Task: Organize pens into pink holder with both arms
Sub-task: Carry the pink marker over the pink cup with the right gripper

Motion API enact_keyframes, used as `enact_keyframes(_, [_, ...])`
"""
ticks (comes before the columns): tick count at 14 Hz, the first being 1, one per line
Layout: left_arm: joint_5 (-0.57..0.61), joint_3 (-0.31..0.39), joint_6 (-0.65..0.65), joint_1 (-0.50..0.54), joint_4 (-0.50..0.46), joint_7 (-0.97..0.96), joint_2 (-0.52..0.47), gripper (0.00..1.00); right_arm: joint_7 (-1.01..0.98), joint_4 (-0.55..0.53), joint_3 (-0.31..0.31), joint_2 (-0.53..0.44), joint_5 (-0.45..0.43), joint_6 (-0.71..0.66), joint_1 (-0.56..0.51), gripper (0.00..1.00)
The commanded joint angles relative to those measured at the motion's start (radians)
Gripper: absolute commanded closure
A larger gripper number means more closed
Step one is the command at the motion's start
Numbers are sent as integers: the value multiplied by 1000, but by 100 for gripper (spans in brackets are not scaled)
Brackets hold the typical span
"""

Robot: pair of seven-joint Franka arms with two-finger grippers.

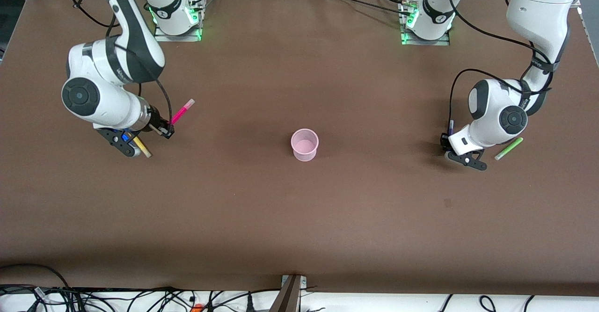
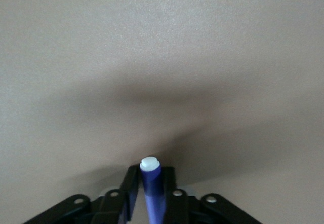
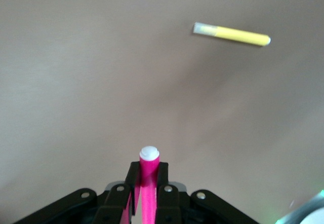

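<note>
The pink holder (image 1: 305,144) stands upright in the middle of the table. My right gripper (image 1: 167,130) is raised over the table toward the right arm's end, shut on the magenta-pink pen (image 1: 182,112). That pen (image 3: 149,176) sticks out past the fingertips of the right gripper (image 3: 149,169), pale end first. A yellow pen (image 1: 142,148) lies on the table under the right wrist, and the same yellow pen (image 3: 231,34) lies flat and free. My left gripper (image 1: 446,140) is low toward the left arm's end, closing on the dark purple pen (image 1: 450,127). The purple pen (image 2: 151,183) sits between the left gripper's (image 2: 151,176) jaws.
A lime green pen (image 1: 508,148) lies on the brown table beside the left arm's wrist. Both arm bases (image 1: 175,12) stand along the table's back edge. Cables run along the front edge (image 1: 140,298).
</note>
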Motion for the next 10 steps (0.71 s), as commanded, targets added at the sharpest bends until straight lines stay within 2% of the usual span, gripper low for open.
enact_keyframes(1, [23,-6,8,11,-21,12,-21,100,154,89,16,26,-5,-38,66,100])
enact_keyframes(3, [23,-6,7,12,-21,12,-21,100,246,129,16,32,-28,-24,115,100])
enact_keyframes(5, [23,-6,7,11,-21,12,-21,100,365,190,16,61,-98,-11,190,100])
enact_keyframes(10, [23,-6,-4,18,-15,32,-32,100,658,402,13,223,-305,20,367,100])
